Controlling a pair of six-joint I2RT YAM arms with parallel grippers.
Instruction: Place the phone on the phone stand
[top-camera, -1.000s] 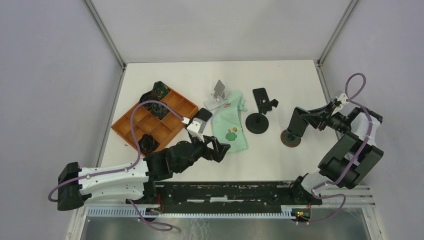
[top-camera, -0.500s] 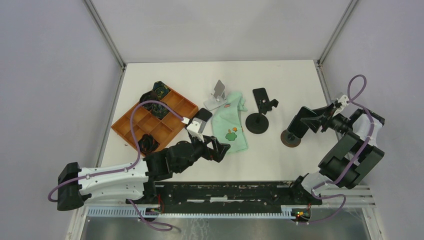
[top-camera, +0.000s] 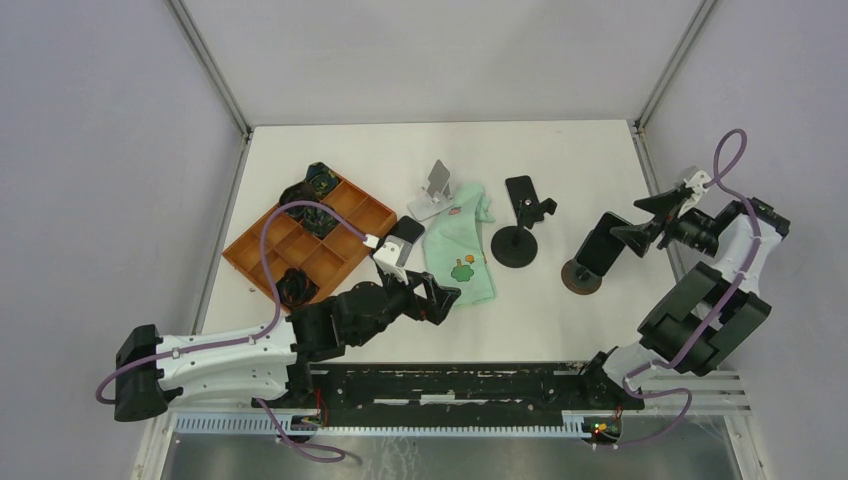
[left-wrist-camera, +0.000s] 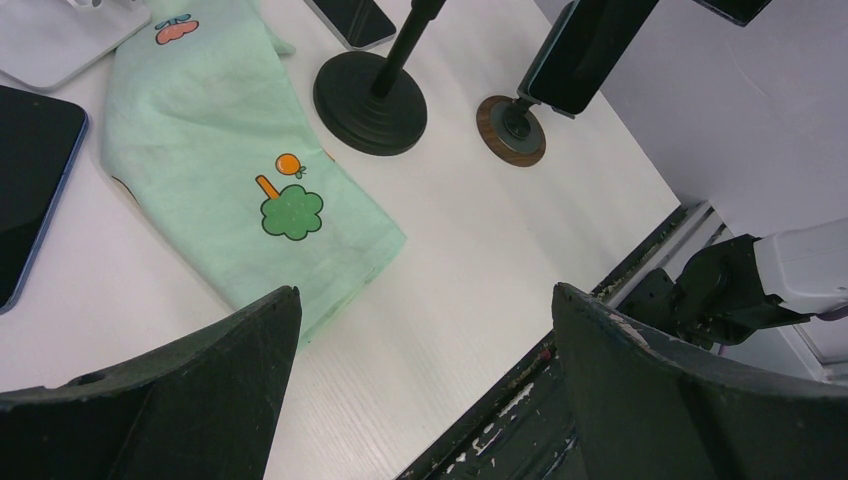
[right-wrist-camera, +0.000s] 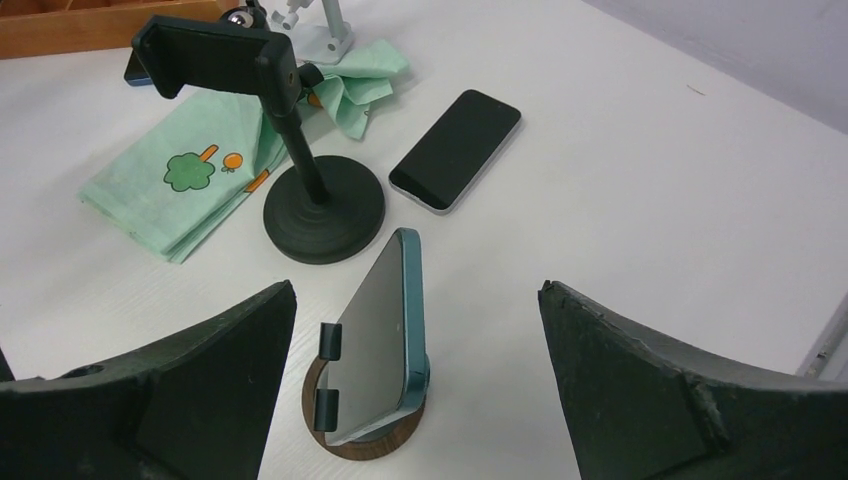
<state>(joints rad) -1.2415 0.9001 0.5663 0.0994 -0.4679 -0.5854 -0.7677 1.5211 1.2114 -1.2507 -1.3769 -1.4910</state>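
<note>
A phone (right-wrist-camera: 385, 335) with a teal edge leans upright on the phone stand (right-wrist-camera: 365, 445), a small holder with a round wooden base and two dark hooks at the phone's lower edge. The top view shows the phone (top-camera: 598, 248) and the stand (top-camera: 580, 278) at the right of the table. My right gripper (right-wrist-camera: 417, 288) is open, its fingers wide apart on either side of the phone without touching it. From above, the right gripper (top-camera: 628, 220) sits just right of the phone. My left gripper (top-camera: 450, 303) (left-wrist-camera: 425, 292) is open and holds nothing, high over the table beside the green cloth.
A black clamp stand (top-camera: 516, 245) (right-wrist-camera: 322, 215) is left of the phone stand, with a black phone (top-camera: 521, 190) (right-wrist-camera: 456, 150) flat behind it. A green cloth (top-camera: 462, 250), a white stand (top-camera: 433, 195), another dark phone (top-camera: 404, 236) and an orange tray (top-camera: 310, 240) lie to the left.
My right gripper has opened, let go of the phone and drawn back to the right. The phone stays on the stand. The left arm has not moved.
</note>
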